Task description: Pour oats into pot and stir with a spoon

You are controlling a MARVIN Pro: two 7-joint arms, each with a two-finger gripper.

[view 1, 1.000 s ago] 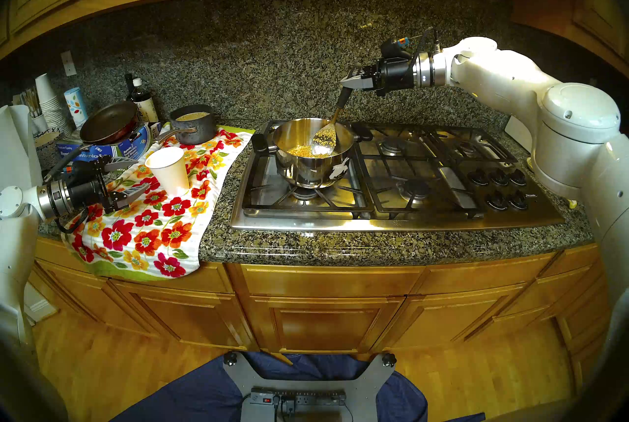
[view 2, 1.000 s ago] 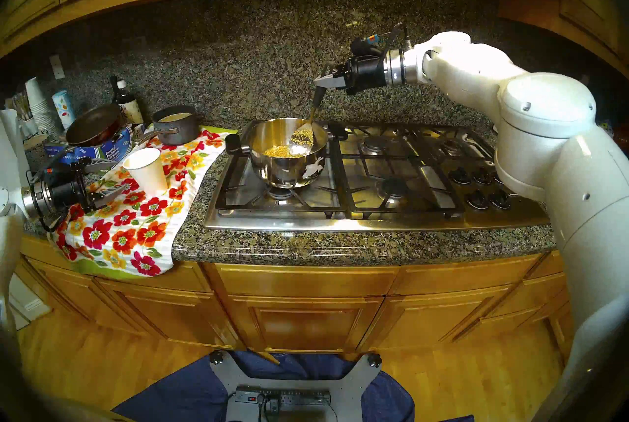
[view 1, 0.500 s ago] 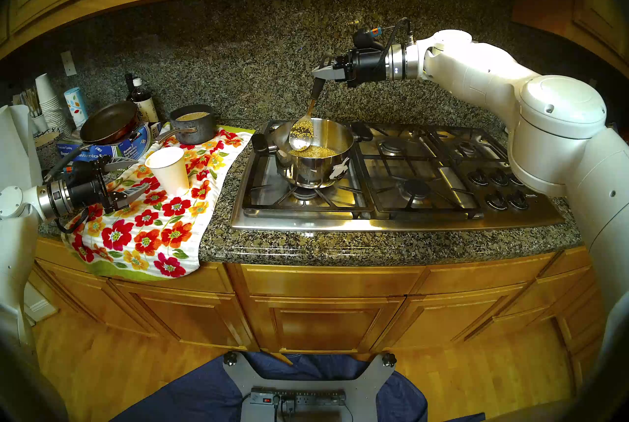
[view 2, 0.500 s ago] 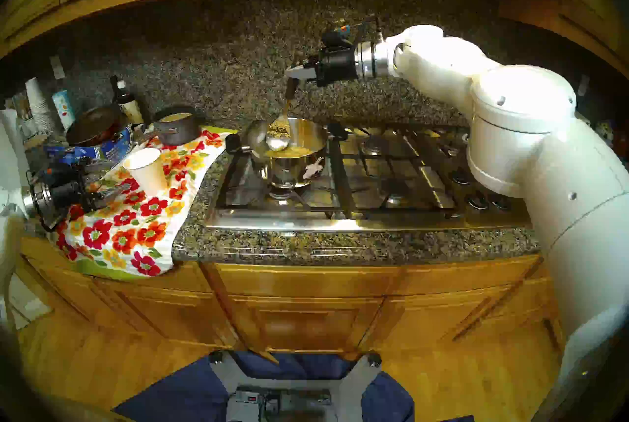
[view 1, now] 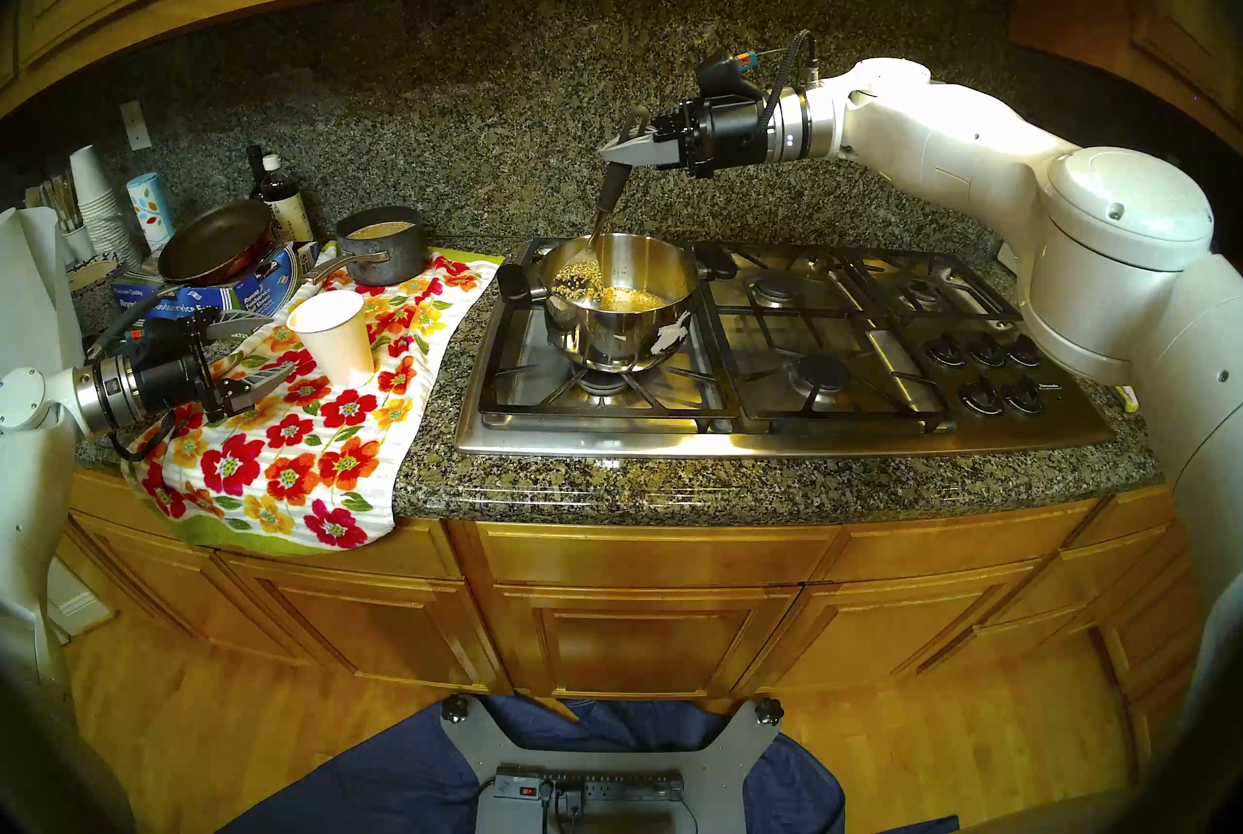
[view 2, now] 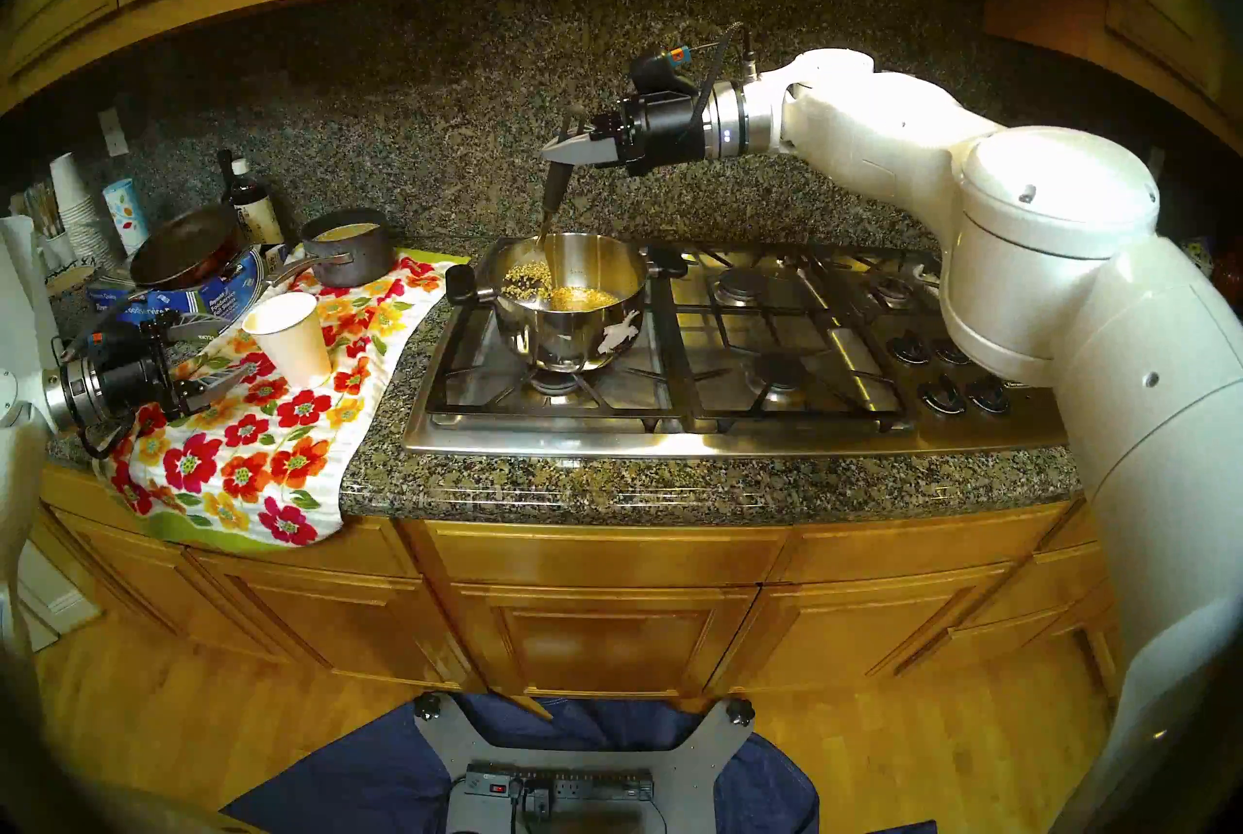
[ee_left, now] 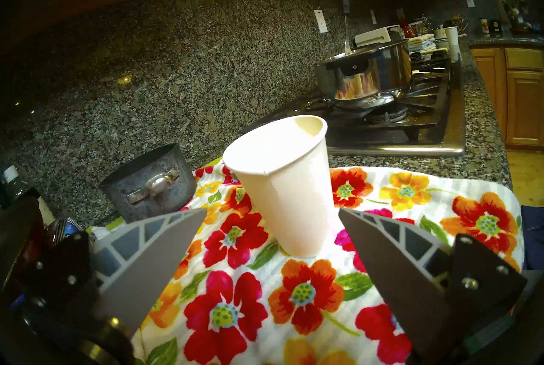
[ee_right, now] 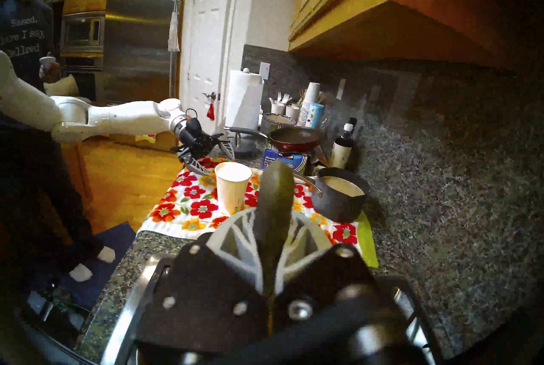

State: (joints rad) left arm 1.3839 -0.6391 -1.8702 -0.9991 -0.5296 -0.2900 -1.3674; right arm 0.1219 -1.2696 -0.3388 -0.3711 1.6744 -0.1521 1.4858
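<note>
Spoon [view 1: 609,200] hung below the right gripper [view 1: 622,152], which clamped its black handle, bowl down among oats [view 1: 605,291] in the pot [view 1: 619,308]; left gripper [view 1: 259,352] gaped empty beside a paper cup [view 1: 333,338]

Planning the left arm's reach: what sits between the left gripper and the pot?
In the left wrist view, a paper cup stands on the floral towel between the open left gripper and the pot.

Warm light, dark fisheye rim, gripper perhaps blurred.
</note>
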